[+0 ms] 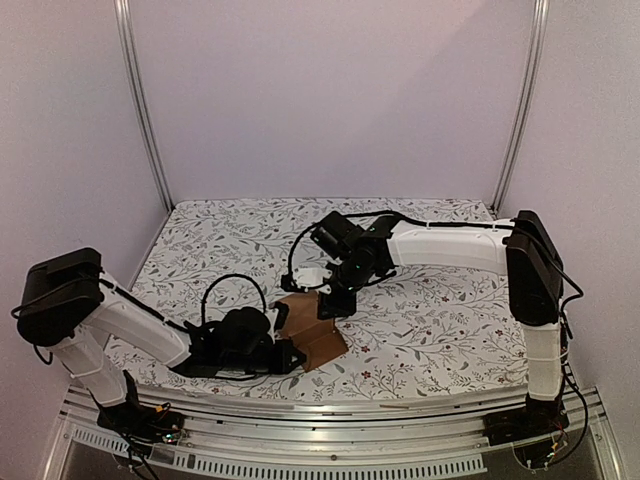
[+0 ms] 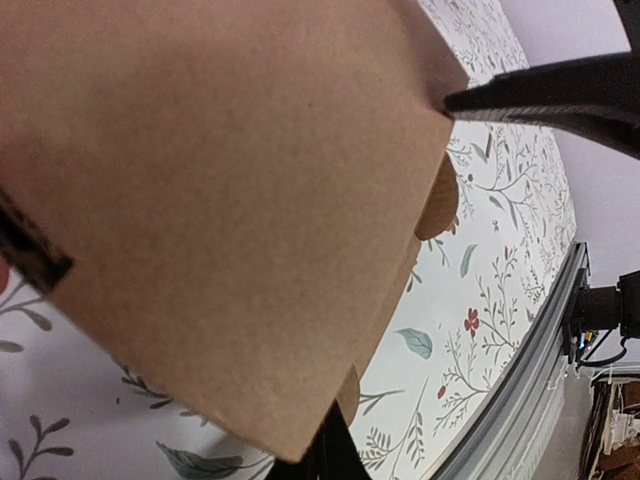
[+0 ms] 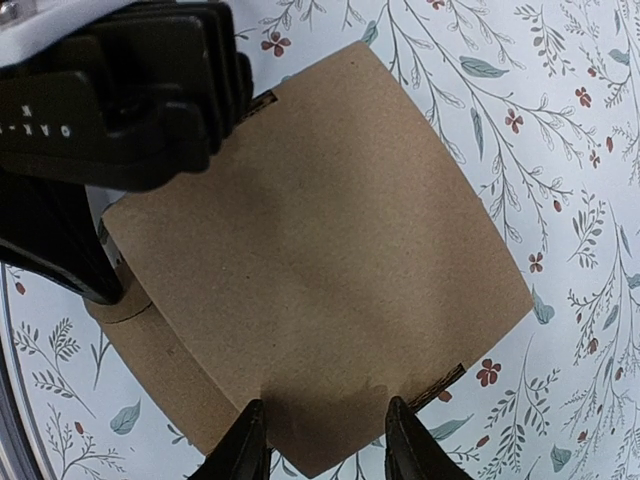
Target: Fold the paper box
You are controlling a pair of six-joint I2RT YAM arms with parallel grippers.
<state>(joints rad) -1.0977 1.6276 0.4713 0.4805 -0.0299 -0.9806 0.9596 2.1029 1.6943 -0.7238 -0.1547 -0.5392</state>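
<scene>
Paper box [image 3: 320, 270] in left claw [image 1: 288, 352], beneath spread right claw [image 3: 325, 445]

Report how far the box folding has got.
Done: the paper box is not a flat sheet; panels lie folded over each other. In hand: the left gripper clamps one edge, and the right gripper, open, straddles the opposite corner. Left: it isn't a closed carton yet.

Place: robotics lab test cell.
Signs: aluminium posts [image 1: 140, 110], blank walls [image 1: 330, 90], left arm [image 1: 140, 325] and right arm [image 1: 450, 245] on a base rail [image 1: 330, 425].
</scene>
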